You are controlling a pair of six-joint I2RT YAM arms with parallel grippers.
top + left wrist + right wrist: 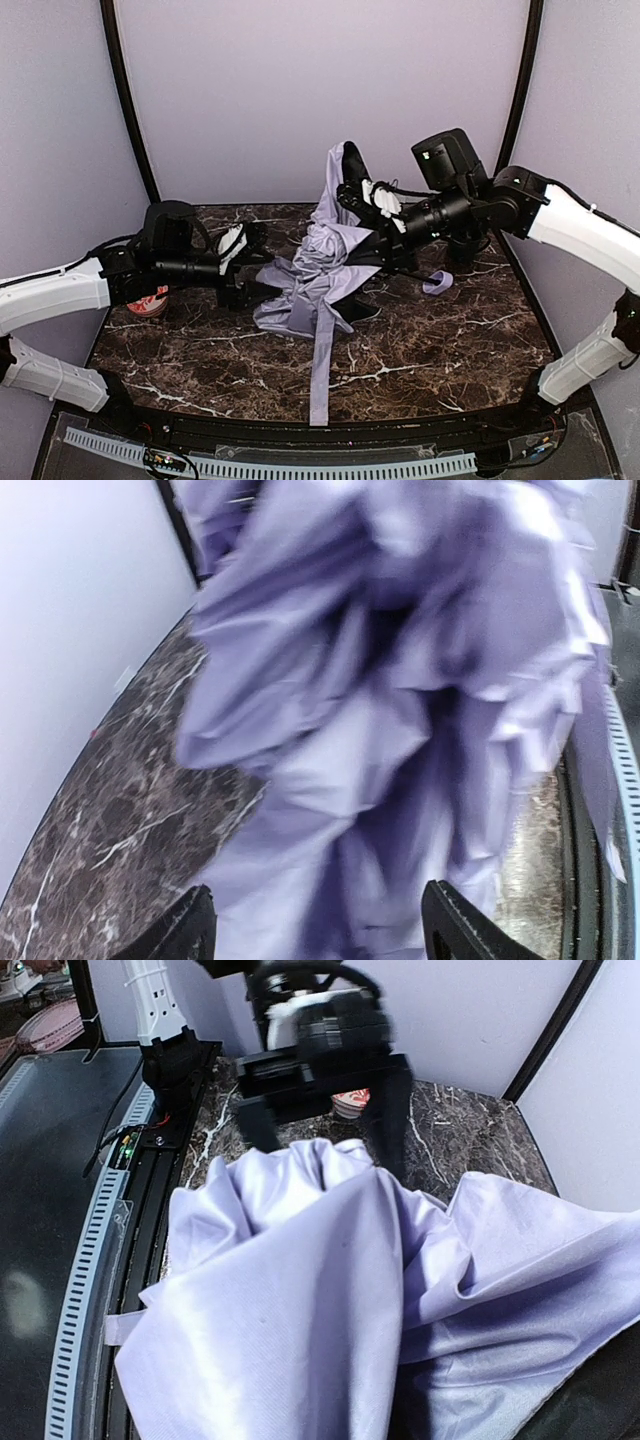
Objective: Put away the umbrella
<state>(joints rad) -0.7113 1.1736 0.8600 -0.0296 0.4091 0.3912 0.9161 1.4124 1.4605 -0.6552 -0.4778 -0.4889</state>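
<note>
The umbrella is a crumpled heap of pale lavender fabric in the middle of the marble table. Its black-lined top end points up and back. My right gripper reaches in from the right and is shut on the umbrella's middle, holding it up. In the right wrist view the umbrella's fabric drapes over and hides my own fingers. My left gripper stands open just left of the heap. Its fingers are wide apart, with blurred fabric right in front of them.
A long lavender strip trails from the heap to the table's front edge. A small lavender loop lies to the right on the table. A red-and-white cup stands at the left edge under the left arm. Pale walls enclose the back and sides.
</note>
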